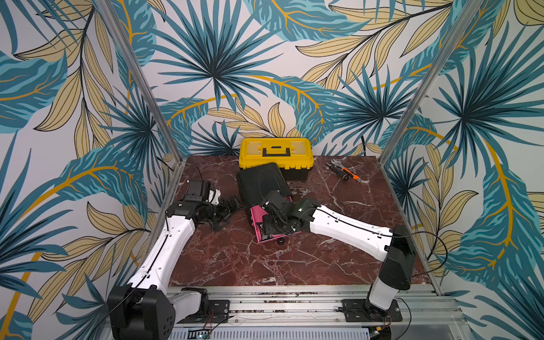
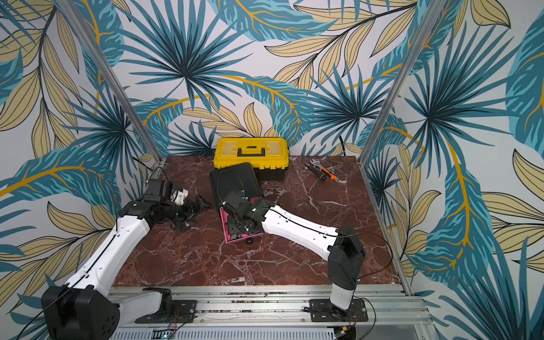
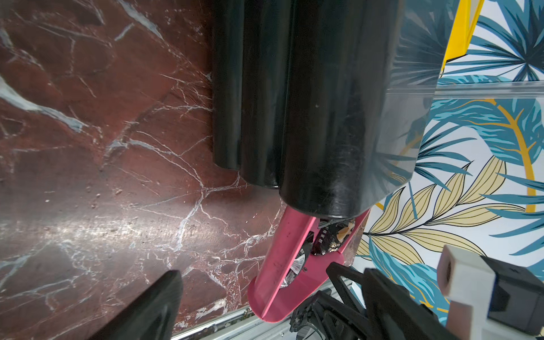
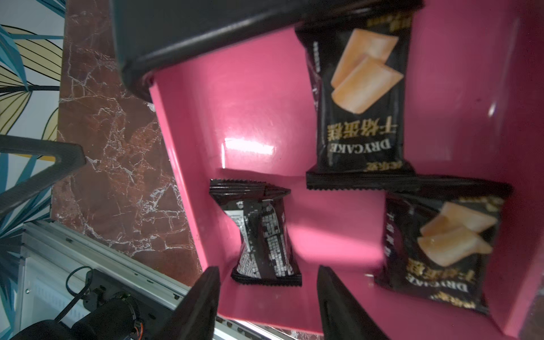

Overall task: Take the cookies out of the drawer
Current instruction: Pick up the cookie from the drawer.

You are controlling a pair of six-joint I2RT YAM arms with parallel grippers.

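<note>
Three cookies show in the right wrist view, all in black wrappers and all lying on the floor of the pulled-out pink drawer (image 4: 250, 117). One packet (image 4: 359, 97) lies face up with its tan biscuit picture showing. A second face-up packet (image 4: 438, 250) sits just beside it, and their edges overlap. The third packet (image 4: 262, 235) lies with its printed back up, apart from the other two and nearer the drawer's side wall. No white or green packets can be seen.

The right gripper (image 4: 267, 268) hangs over the drawer with its jaws apart. The back-up packet lies just beyond its two fingertips (image 4: 206, 294), and nothing is held.

The drawer sticks out of one black cabinet (image 1: 259, 182), and in both top views the right arm covers most of it.

The left gripper (image 1: 228, 213) sits low beside the cabinet, over the marble table (image 1: 323, 265), with its fingers spread and empty.

Behind the cabinet stands one closed yellow toolbox (image 1: 275, 154). Off to its side lie orange-and-black hand tools (image 1: 344, 172), seemingly two, close together.
</note>
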